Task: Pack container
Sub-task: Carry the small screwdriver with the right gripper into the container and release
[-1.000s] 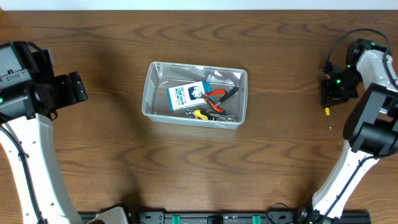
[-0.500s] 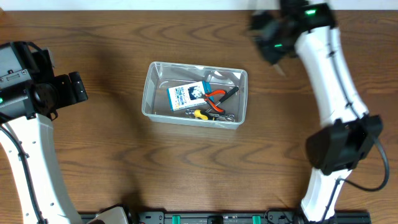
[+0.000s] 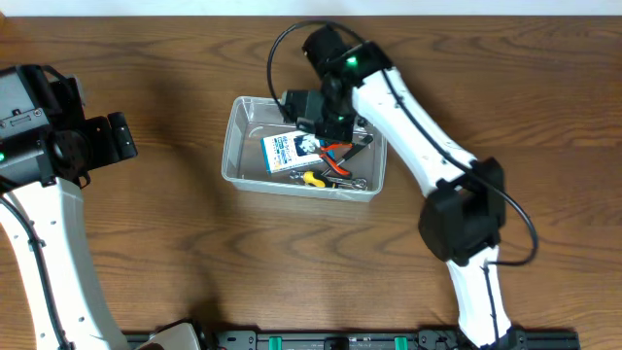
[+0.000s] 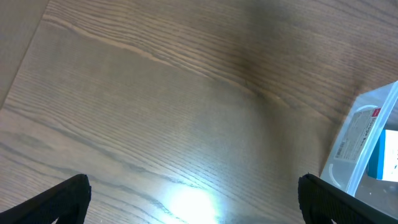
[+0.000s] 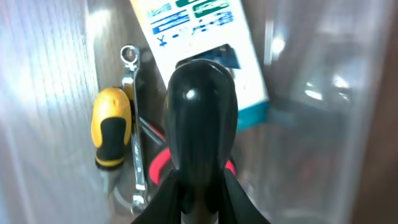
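The brown wood table (image 3: 194, 243) shows in every view. From above, the clear container (image 3: 229, 156) sits in the upper middle. The right arm (image 3: 408, 112) bends over it from the lower right. Only the right wrist view shows what the right gripper (image 5: 200, 190) has. Its fingers are closed on a black tool (image 5: 200, 112), above a blue-and-white box (image 5: 186, 25), a yellow tool (image 5: 111, 127) and a wrench (image 5: 135, 130). The left gripper (image 3: 122, 138) is at the left edge, fingers (image 4: 62, 198) spread wide, holding nothing.

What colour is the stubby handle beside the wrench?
Yellow with a black band; the handle shows best in the right wrist view.
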You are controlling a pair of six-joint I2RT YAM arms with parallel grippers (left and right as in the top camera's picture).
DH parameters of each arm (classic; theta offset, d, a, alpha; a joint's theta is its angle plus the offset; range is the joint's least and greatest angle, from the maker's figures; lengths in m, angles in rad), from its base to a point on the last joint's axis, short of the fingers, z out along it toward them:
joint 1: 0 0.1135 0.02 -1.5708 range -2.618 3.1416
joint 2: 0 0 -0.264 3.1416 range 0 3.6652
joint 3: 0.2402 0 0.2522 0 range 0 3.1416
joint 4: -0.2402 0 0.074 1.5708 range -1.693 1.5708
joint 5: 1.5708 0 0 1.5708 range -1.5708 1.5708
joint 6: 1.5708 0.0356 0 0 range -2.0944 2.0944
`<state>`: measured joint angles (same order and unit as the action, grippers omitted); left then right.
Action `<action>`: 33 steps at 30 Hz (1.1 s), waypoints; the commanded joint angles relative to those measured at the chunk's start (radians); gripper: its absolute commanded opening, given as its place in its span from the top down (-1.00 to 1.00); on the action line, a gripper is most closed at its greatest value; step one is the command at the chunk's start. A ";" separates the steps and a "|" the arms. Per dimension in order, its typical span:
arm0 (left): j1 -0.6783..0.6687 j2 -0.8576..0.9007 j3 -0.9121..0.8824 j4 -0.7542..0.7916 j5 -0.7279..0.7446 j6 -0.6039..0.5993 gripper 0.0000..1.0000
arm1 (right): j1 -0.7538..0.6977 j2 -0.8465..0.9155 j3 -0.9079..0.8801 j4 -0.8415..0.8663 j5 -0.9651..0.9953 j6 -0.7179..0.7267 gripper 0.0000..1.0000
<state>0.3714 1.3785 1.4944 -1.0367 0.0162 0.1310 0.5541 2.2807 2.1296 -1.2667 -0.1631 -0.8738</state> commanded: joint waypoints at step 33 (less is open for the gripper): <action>-0.237 0.036 -0.008 0.016 0.183 0.396 -0.96 | -0.215 -0.114 0.040 0.241 0.073 0.407 -0.98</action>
<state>0.1905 1.3865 1.4944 -1.0119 0.1711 0.4076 0.4488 2.2677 2.1292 -1.0626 -0.1627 -0.6712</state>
